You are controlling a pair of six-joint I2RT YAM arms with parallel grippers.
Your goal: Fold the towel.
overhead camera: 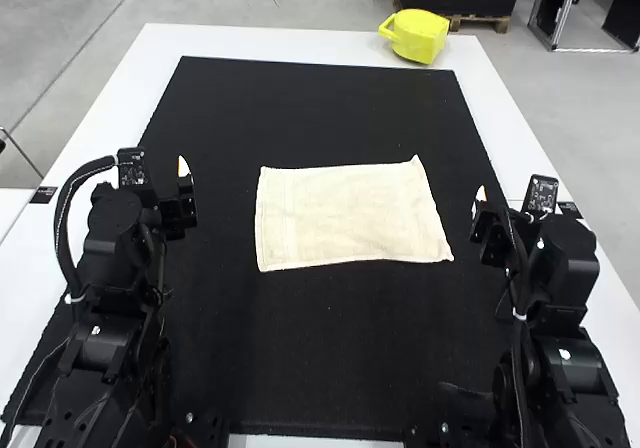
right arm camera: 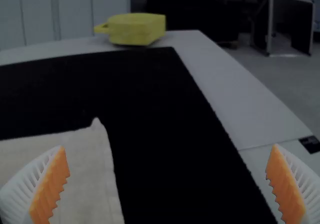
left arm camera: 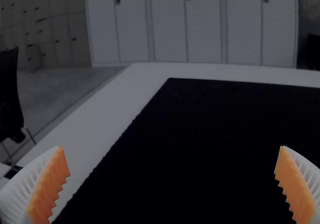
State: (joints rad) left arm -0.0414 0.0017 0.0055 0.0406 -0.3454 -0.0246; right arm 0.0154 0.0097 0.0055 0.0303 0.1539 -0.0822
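Towel (overhead camera: pixel 350 215) flat between, apart from both | left fingers (overhead camera: pixel 184 167): spread wide | right fingers (overhead camera: pixel 480 195): spread wide

Left arm (overhead camera: pixel 105 343) bent, fingers (overhead camera: pixel 185 167) spread wide; right arm (overhead camera: pixel 570 363) bent too, fingers (overhead camera: pixel 480 196) likewise wide apart

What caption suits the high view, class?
A cream towel lies flat on a black mat between the left arm and right arm.

Looks onto a pale towel (right arm camera: pixel 90 174) on a black mat (right arm camera: pixel 150 99). Finds a yellow container (right arm camera: pixel 137 30) beyond, on the table (right arm camera: pixel 220 81).
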